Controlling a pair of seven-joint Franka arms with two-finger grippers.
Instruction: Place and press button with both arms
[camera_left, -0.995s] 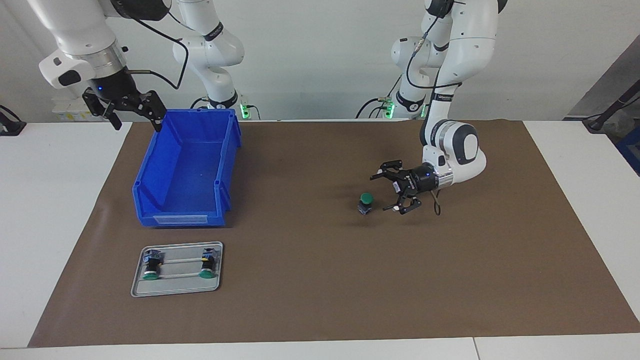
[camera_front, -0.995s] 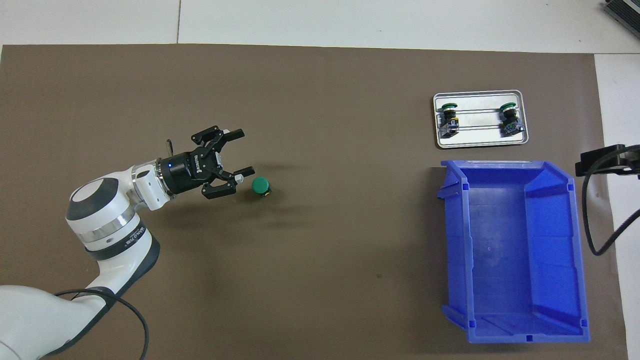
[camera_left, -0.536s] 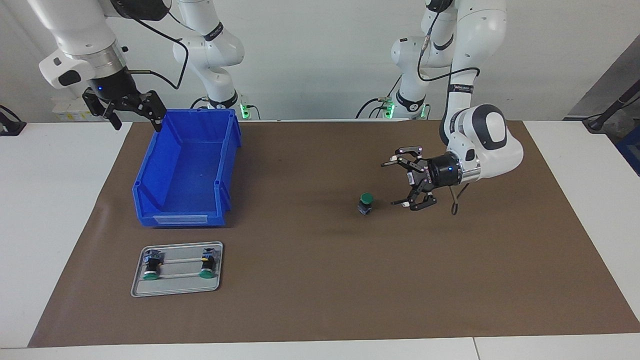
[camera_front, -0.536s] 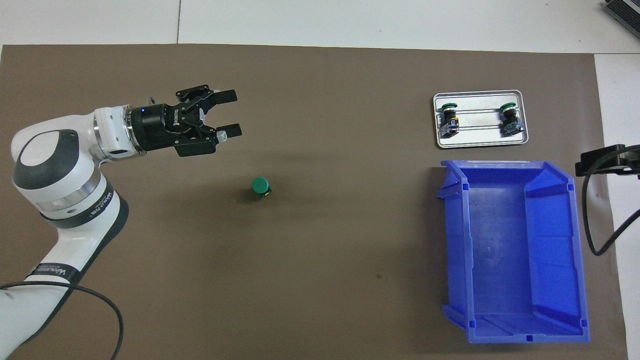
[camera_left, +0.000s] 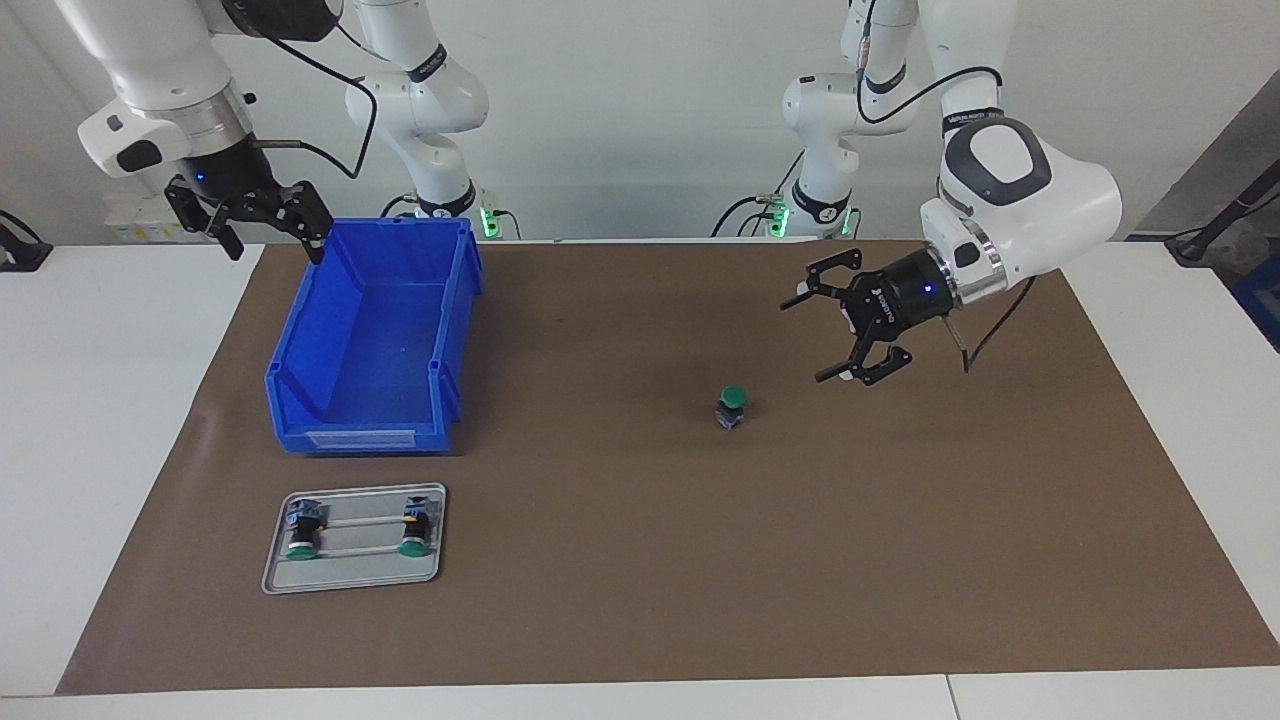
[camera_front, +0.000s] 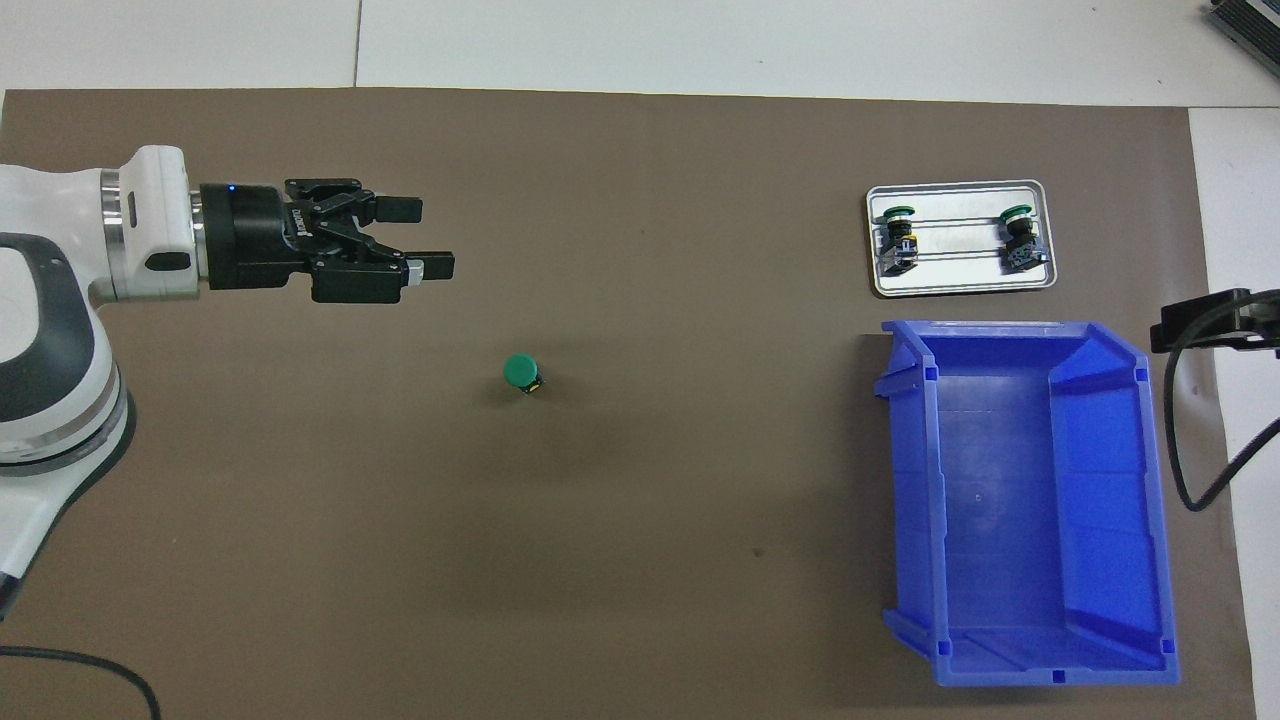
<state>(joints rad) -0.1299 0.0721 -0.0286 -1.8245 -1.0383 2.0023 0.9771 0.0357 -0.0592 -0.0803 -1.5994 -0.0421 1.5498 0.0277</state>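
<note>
Overhead view shows the green-capped button upright on the brown mat, nothing beside it; two like buttons lie on a metal tray just beside the blue bin. Both views show the right gripper, spread and empty, beside the bin's rim. The left gripper hangs wide, empty, over the mat.

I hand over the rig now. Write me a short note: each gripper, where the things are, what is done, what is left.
Left gripper: open, empty, raised over the mat beside the button.
Right gripper: open, empty, waiting at the blue bin's corner.
Button: upright on the mat, untouched.
Two more buttons lie on the metal tray.
Done: one button placed.
Left: pressing it.
</note>
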